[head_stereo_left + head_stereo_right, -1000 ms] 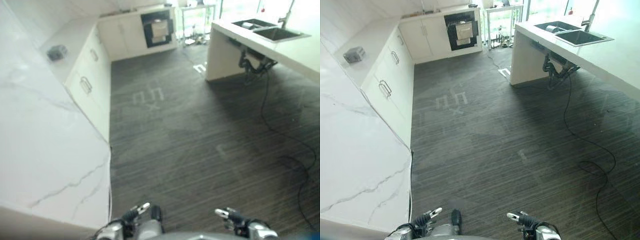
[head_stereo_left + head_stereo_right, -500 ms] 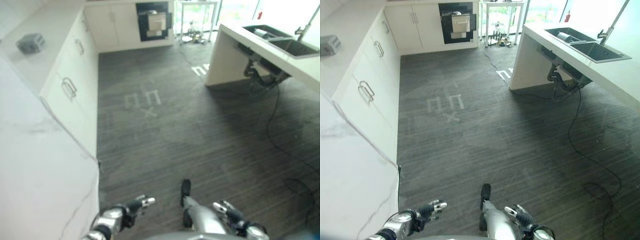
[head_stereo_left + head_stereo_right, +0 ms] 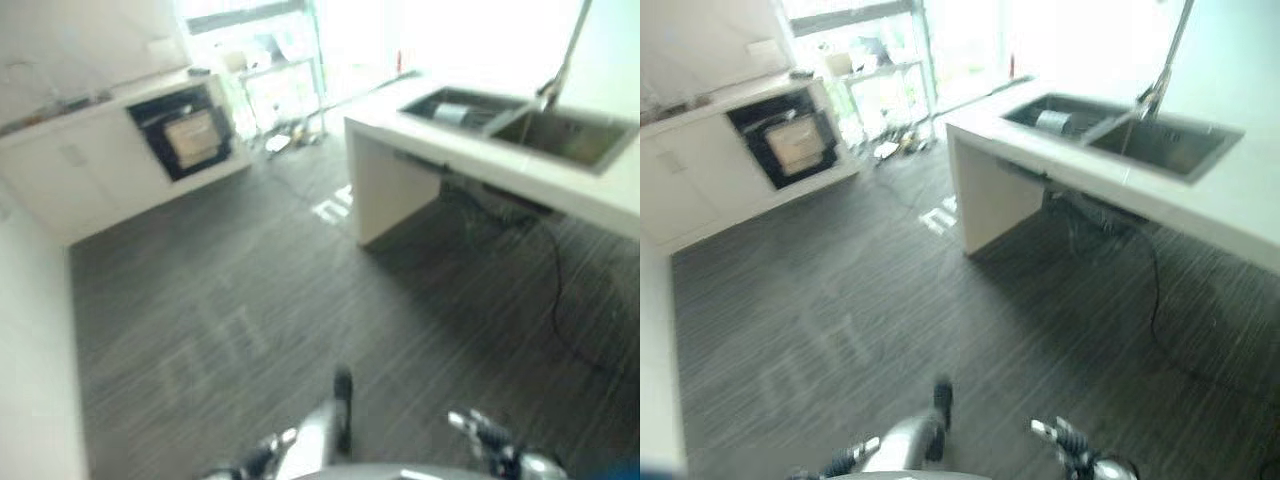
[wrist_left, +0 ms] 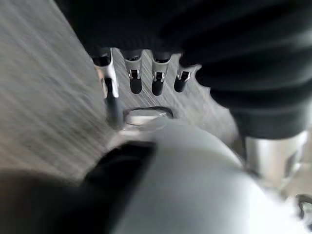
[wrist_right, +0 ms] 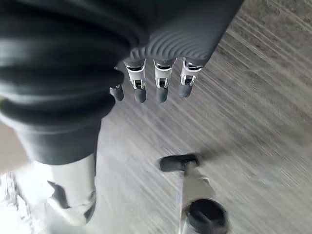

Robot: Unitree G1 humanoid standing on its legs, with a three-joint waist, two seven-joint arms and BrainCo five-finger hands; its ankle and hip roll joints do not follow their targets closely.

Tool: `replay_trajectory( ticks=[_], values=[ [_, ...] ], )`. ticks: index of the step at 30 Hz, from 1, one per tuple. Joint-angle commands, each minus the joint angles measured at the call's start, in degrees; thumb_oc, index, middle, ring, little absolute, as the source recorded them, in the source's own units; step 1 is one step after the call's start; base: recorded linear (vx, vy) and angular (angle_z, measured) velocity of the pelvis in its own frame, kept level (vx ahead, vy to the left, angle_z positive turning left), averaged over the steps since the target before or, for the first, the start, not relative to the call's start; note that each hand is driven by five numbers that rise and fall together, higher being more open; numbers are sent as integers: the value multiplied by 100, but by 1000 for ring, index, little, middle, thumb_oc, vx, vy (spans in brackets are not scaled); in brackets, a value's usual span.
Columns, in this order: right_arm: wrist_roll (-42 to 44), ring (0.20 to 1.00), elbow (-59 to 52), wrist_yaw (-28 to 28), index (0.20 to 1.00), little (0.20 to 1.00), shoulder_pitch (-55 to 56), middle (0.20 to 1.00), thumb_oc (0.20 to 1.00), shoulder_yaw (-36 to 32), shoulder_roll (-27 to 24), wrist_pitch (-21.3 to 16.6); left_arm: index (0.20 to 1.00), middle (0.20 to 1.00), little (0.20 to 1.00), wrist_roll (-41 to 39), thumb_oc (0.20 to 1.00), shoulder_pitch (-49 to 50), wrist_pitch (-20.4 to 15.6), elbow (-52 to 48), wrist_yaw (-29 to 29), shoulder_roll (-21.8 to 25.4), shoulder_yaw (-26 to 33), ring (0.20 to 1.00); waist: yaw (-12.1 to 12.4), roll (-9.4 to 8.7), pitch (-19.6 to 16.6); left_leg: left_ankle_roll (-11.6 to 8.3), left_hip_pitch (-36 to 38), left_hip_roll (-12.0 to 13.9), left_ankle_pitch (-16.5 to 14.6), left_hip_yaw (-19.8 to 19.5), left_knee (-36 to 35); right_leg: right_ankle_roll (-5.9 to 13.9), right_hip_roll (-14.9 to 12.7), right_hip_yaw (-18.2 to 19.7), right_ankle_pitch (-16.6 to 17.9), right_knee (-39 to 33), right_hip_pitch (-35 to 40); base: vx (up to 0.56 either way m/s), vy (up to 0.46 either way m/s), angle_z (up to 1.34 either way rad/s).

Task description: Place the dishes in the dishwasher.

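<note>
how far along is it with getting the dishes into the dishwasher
Nothing looks done. Both hands hang over the dark striped floor: the left hand and right hand have relaxed fingers and hold nothing. A pale object lies in the sink on the white island counter, too blurred to identify. A dark built-in appliance sits in the far cabinets. Fetching and loading dishes all remains.

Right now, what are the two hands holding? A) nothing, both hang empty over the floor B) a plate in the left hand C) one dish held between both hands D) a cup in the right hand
A: the left hand and the right hand each hang with relaxed, straight fingers and only the dark striped floor past them; the sink sits in the counter ahead to the right.
</note>
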Motion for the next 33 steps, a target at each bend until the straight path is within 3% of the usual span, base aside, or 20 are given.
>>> replay_trajectory(
  ticks=[1, 2, 3, 5, 6, 7, 8, 9, 11, 13, 18, 20, 21, 23, 24, 25, 27, 28, 30, 33],
  values=[
    [243, 1000, -583, 1, 1000, 1000, -540, 1000, 1000, 29, -73, -101, 1000, 1000, 1000, 163, 1000, -243, -218, -403, -160, -137, 30, 1000, 226, 423, 245, -1087, 1352, 540, 358, -360, -894, 428, -212, -150, 1316, -983, -1395, 389, 289, -35],
    [313, 1000, -619, -34, 1000, 1000, -487, 1000, 1000, 28, -24, -118, 1000, 1000, 1000, 177, 1000, -310, -215, -344, -160, -96, -11, 1000, 193, 395, 201, -972, 1419, 447, 310, -295, -889, 487, -332, -156, 1707, -527, -1554, 429, 459, -19],
    [262, 1000, -795, -120, 1000, 1000, -342, 1000, 1000, 35, 13, -231, 1000, 1000, 1000, 141, 1000, -445, -161, -367, -152, -30, -105, 1000, 72, 510, 203, -774, 1709, 321, 148, -292, -928, 459, -484, -193, 2324, 917, -2291, 344, 440, 15],
    [263, 1000, -904, -149, 1000, 1000, -285, 1000, 1000, 41, 3, -228, 1000, 1000, 1000, 127, 1000, -478, -111, -436, -97, -4, -136, 1000, 28, 596, 245, -705, 1865, 291, 65, -268, -932, 408, -469, -340, 2381, 1552, -2627, 245, 350, 103],
    [243, 1000, -944, -113, 1000, 1000, -288, 1000, 1000, 73, 13, -232, 1000, 1000, 1000, 150, 1000, -504, 54, -612, 37, 39, -149, 1000, 15, 633, 303, -672, 2115, 240, -56, -180, -921, 321, -524, -630, 2347, 1781, -3027, 229, 238, 94],
    [238, 1000, -930, -89, 1000, 1000, -307, 1000, 1000, 87, 22, -247, 1000, 1000, 1000, 124, 1000, -510, 96, -667, 69, 46, -155, 1000, 17, 641, 315, -674, 2199, 237, -79, -155, -939, 288, -500, -721, 2270, 1668, -3087, 285, 136, 12],
    [284, 1000, -972, -109, 1000, 1000, -320, 1000, 1000, 107, 30, -258, 1000, 1000, 1000, 139, 1000, -486, 134, -790, 82, 70, -127, 1000, -14, 592, 378, -690, 2402, 168, -122, -155, -999, 265, -280, -854, 2023, 1112, -3142, 176, -3, -20],
    [295, 1000, -980, -120, 1000, 1000, -322, 1000, 1000, 108, 27, -262, 1000, 1000, 1000, 148, 1000, -484, 136, -805, 80, 72, -122, 1000, -14, 603, 369, -693, 2398, 178, -125, -158, -1001, 259, -241, -869, 2024, 1026, -3154, 172, -57, 2],
    [331, 1000, -847, -30, 1000, 1000, -374, 1000, 1000, 74, 9, -401, 1000, 1000, 1000, 200, 1000, -475, 158, -911, 91, 110, -65, 1000, -53, 496, 424, -725, 2653, 92, -366, -168, -1052, 376, -274, -1117, 2175, -279, -3441, 178, -101, 39],
    [283, 1000, -758, 58, 1000, 1000, -422, 1000, 1000, 41, 0, -445, 1000, 1000, 1000, 202, 1000, -416, 82, -862, 82, 107, -43, 1000, -56, 481, 455, -748, 2730, 114, -463, -76, -1050, 430, -276, -1172, 2245, -401, -3548, 139, -129, 42],
    [307, 1000, -629, 35, 1000, 1000, -586, 1000, 1000, 104, 66, -420, 1000, 1000, 1000, 372, 1000, -326, 39, -682, 177, -37, 3, 1000, 62, 367, 305, -858, 2642, 257, -569, 186, -701, 371, -176, -1161, 2029, -1248, -2814, 135, -214, -27],
    [357, 1000, -694, -17, 1000, 1000, -557, 1000, 1000, 132, 73, -443, 1000, 1000, 1000, 471, 1000, -324, 92, -578, 269, -87, -25, 1000, -10, 291, 283, -956, 2462, 270, -773, 188, -75, 213, -69, -1008, 1904, -1324, -2648, 97, -317, -39],
    [329, 1000, -717, -22, 1000, 1000, -557, 1000, 1000, 144, 62, -426, 1000, 1000, 1000, 457, 1000, -336, 71, -537, 308, -112, -34, 1000, -40, 273, 300, -1019, 2366, 323, -701, 203, 255, 143, -33, -962, 1870, -1343, -2606, 50, -294, -54],
    [316, 1000, -824, 1, 1000, 1000, -525, 1000, 1000, 204, 6, -375, 1000, 1000, 1000, 427, 1000, -335, 18, -503, 344, -165, -6, 1000, -62, 247, 363, -1225, 1995, 475, -235, 82, 1256, -7, 11, -896, 1821, -1335, -2551, 23, -186, -40],
    [290, 1000, -867, 68, 1000, 1000, -508, 1000, 1000, 225, -34, -372, 1000, 1000, 1000, 380, 1000, -332, -18, -481, 360, -171, 4, 1000, -67, 232, 419, -1210, 1755, 506, -179, 15, 1704, -70, 10, -844, 1785, -1280, -2541, 91, -130, -25],
    [208, 1000, -896, -5, 1000, 1000, -508, 1000, 1000, 247, -78, -290, 1000, 1000, 1000, 379, 1000, -334, 32, -490, 350, -159, 42, 1000, -39, 276, 464, -1215, 1532, 518, -119, -206, 1686, -119, 52, -731, 1701, -1205, -2494, 192, -19, -17],
    [250, 1000, -694, -10, 1000, 1000, -608, 1000, 1000, 232, -162, -280, 1000, 1000, 1000, 464, 1000, -295, -32, -471, 315, -181, 47, 1000, 58, 340, 465, -1220, 1591, 531, -131, -478, 644, -27, 91, -518, 1681, -1320, -2402, 274, 110, -74],
    [254, 1000, -471, 17, 1000, 1000, -723, 1000, 1000, 223, -188, -320, 1000, 1000, 1000, 445, 1000, -279, -95, -448, 357, -215, -6, 1000, 149, 440, 443, -1313, 1599, 685, 68, -797, -370, 0, 156, -392, 1608, -1370, -2342, 243, 112, -88],
    [238, 1000, -270, 35, 1000, 1000, -779, 1000, 1000, 215, -171, -401, 1000, 1000, 1000, 453, 1000, -272, -129, -441, 428, -271, -53, 1000, 247, 522, 471, -1431, 1478, 759, 455, -1050, -989, 25, 228, -238, 1486, -1447, -2139, 258, 126, -46],
    [342, 1000, -94, -80, 1000, 1000, -823, 1000, 1000, 189, -108, -561, 1000, 1000, 1000, 596, 1000, -426, -129, -374, 436, -318, -187, 1000, 250, 576, 502, -1413, 1290, 704, 482, -847, -1003, 90, 151, -198, 1317, -1474, -1942, 221, 202, -18]
  ],
)
